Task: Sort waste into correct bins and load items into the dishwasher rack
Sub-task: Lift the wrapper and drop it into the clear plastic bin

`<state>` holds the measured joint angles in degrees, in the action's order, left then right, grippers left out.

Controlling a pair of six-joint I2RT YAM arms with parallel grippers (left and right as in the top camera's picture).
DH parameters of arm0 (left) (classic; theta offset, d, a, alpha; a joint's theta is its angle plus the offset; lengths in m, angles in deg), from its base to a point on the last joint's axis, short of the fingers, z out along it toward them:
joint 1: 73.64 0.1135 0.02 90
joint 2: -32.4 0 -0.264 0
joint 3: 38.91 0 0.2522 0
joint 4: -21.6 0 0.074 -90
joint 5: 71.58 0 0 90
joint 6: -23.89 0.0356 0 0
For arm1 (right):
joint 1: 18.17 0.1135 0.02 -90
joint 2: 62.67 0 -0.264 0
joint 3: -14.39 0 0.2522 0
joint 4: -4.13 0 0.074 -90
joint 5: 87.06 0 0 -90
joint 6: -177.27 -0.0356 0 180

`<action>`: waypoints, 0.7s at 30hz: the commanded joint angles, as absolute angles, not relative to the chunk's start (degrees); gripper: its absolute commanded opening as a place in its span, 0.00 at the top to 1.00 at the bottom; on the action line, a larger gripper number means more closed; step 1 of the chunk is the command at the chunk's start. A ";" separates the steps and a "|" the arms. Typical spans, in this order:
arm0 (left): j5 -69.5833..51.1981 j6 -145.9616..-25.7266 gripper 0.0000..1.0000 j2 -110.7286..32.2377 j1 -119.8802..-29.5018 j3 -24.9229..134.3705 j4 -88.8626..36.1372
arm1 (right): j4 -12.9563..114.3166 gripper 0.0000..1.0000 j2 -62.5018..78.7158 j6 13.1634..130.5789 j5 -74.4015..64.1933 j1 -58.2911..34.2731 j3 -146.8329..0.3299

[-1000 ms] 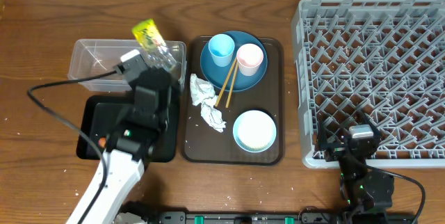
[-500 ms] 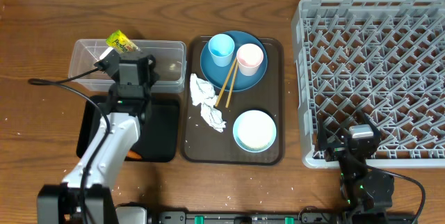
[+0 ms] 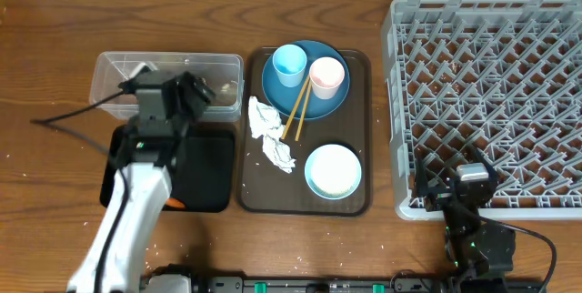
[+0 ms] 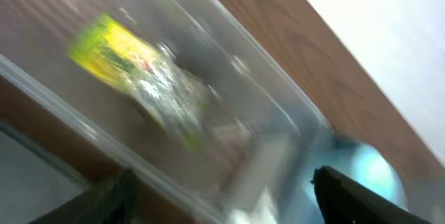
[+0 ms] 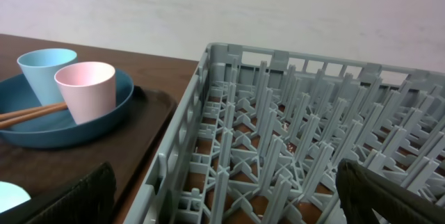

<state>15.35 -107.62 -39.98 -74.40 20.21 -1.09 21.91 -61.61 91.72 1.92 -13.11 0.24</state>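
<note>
The left end effector (image 3: 193, 91) hangs open over the clear plastic rectangular tub (image 3: 168, 55) at the far left of the wooden bench (image 3: 55, 20). The small yellow-green wrapper (image 4: 128, 67), blurred, is inside the tub, apart from the fingers. The right end effector (image 5: 224, 175) is open and empty at the near edge of the large grey plastic dishwasher rack (image 3: 491, 75). Crumpled white tissue (image 3: 268, 129) lies on the brown serving tray (image 3: 259, 184).

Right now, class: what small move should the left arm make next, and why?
Probably lift the left gripper clear of the tub and swing it toward the tissue. Its jaws stand open and empty, the wrapper appears to lie in the tub, and the tissue lies on the tray, not yet binned.
</note>
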 commanded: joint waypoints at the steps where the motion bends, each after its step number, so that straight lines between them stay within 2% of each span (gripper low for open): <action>1: -3.60 -106.49 0.17 -34.10 -74.37 20.85 -8.74 | 22.17 0.01 -61.65 91.85 2.32 -13.27 0.31; 6: -6.39 -106.47 0.18 -29.18 -74.37 20.82 -28.54 | 22.17 0.01 -61.65 91.85 2.32 -13.27 0.31; 10: -6.22 -106.20 0.20 -29.73 -74.37 20.82 -36.71 | 22.15 0.01 -61.65 91.85 2.32 -13.27 0.31; 14: -6.18 -102.60 0.29 -30.08 -75.51 20.82 -37.56 | 22.17 0.01 -61.65 91.85 2.32 -13.27 0.31; 19: -3.97 -102.58 0.30 -30.08 -78.70 20.82 -36.60 | 22.17 0.01 -61.65 91.85 2.32 -13.27 0.31; 21: -2.24 -102.60 0.34 -30.10 -80.58 20.82 -36.21 | 22.17 0.01 -61.65 91.85 2.32 -13.27 0.31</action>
<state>-4.65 -103.78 -29.90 -78.72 20.45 -36.52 21.91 -61.61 91.72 1.92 -13.11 0.24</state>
